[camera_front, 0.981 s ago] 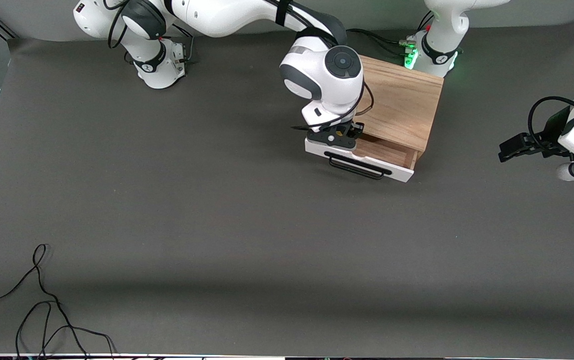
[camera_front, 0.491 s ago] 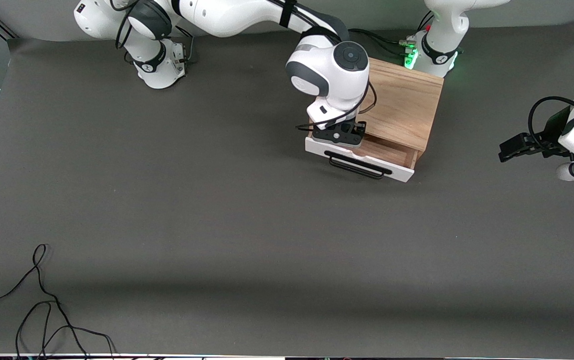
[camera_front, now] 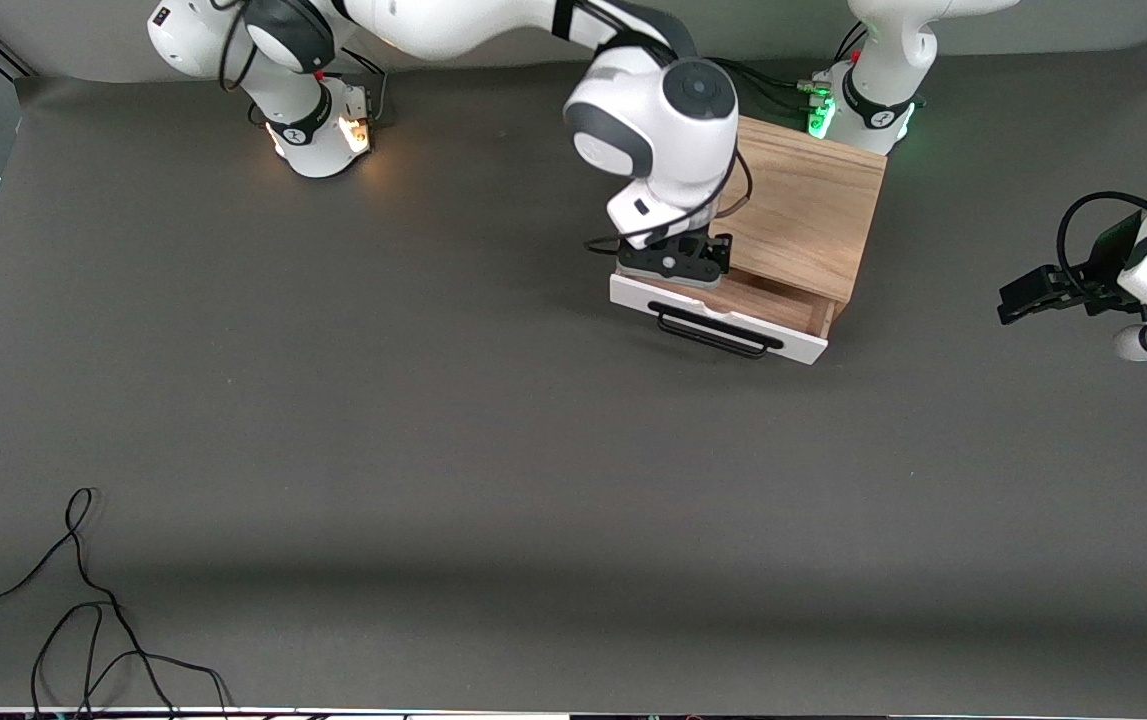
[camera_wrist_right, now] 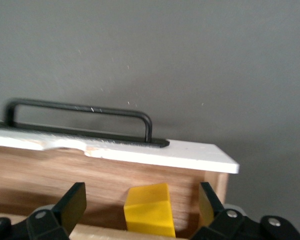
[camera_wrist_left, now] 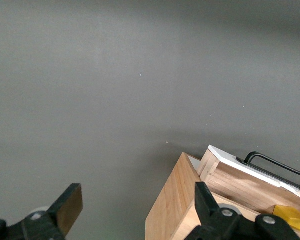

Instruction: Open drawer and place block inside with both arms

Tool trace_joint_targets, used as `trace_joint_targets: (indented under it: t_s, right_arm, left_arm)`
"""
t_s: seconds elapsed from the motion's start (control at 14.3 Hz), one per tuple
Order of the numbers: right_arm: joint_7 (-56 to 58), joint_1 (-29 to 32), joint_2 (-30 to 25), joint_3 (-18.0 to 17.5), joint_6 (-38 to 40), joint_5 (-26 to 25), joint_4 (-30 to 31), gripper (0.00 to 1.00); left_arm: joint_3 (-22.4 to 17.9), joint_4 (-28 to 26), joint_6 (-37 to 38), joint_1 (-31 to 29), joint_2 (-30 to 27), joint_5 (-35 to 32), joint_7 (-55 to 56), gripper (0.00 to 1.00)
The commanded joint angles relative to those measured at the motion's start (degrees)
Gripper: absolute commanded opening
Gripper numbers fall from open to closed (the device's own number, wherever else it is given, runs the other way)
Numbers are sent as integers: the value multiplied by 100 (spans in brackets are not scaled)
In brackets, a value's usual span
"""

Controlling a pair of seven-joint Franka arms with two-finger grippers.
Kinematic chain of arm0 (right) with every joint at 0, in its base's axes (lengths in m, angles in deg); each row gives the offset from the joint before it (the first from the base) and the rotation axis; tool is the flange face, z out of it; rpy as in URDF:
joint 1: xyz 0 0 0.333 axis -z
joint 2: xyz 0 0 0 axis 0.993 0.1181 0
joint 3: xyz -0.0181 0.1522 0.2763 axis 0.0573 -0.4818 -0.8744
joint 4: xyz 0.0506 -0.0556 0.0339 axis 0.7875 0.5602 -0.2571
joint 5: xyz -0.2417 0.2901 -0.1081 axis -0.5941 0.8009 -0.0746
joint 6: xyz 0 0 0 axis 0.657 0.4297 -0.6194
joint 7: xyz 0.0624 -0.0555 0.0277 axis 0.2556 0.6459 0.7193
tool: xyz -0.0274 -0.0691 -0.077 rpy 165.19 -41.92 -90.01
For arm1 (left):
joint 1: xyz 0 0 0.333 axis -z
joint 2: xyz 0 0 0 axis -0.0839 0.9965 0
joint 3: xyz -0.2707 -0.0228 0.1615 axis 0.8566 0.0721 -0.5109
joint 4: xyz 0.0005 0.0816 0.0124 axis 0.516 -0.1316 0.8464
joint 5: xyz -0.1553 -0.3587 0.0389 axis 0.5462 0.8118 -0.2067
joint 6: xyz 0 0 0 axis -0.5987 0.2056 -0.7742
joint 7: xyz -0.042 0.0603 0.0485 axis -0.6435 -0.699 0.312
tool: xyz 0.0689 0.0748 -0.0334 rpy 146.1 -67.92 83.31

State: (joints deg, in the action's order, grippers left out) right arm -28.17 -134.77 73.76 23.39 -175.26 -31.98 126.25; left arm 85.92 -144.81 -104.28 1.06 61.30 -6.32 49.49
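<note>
The drawer [camera_front: 719, 319] stands pulled out of the light wooden box [camera_front: 805, 212], its white front and black bar handle [camera_front: 714, 335] facing the front camera. My right gripper [camera_front: 675, 266] hangs over the drawer's end nearer the right arm and is open. In the right wrist view the yellow block [camera_wrist_right: 147, 210] lies on the drawer's wooden floor between the spread fingers [camera_wrist_right: 76, 196], apart from both. In the front view the right hand hides the block. My left gripper [camera_front: 1019, 298] waits open in the air off the left arm's end of the box; its wrist view shows the block [camera_wrist_left: 290, 218] too.
A loose black cable [camera_front: 83, 600] lies on the dark table mat near the front camera, toward the right arm's end. The two arm bases [camera_front: 318, 125] [camera_front: 868, 105] stand along the edge farthest from the front camera, the left one close by the box.
My right gripper has gone from half open to fully open and let go of the block, which now lies in the drawer. Its wrist has lifted a little. The left arm has not moved.
</note>
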Motion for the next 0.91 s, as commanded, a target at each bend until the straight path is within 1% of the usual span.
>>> trace_joint_targets:
  t_s: [0.0,0.14,0.28,0.35,0.56,0.7,0.84]
  right_arm:
    - [371,478,-658,-27,514,-88,178,100]
    - [1047,908,-992,-27,814,-62,212,100]
    - [1540,1400,-1334,-36,824,8,493,100]
    - [1847,1638,-1484,-36,824,139,642,100]
    - [3033,2603,-2046,-27,824,684,1239,100]
    - [3832,3236,-2415,-18,815,782,1643,100]
    - [4554,3878,-2837,-9,789,1071,2030,100]
  left_arm:
    - [1,119,65,-37,-71,22,-125,100]
    - [-8,250,74,-37,-80,22,-125,100]
    - [-8,400,170,-29,-62,-4,-81,100]
    - [-8,418,214,-37,-62,-4,-90,100]
    - [-8,436,311,-64,-45,-13,-212,100]
    - [1,410,320,-64,-36,-13,-257,100]
    - [1,374,224,-55,-36,-13,-248,100]
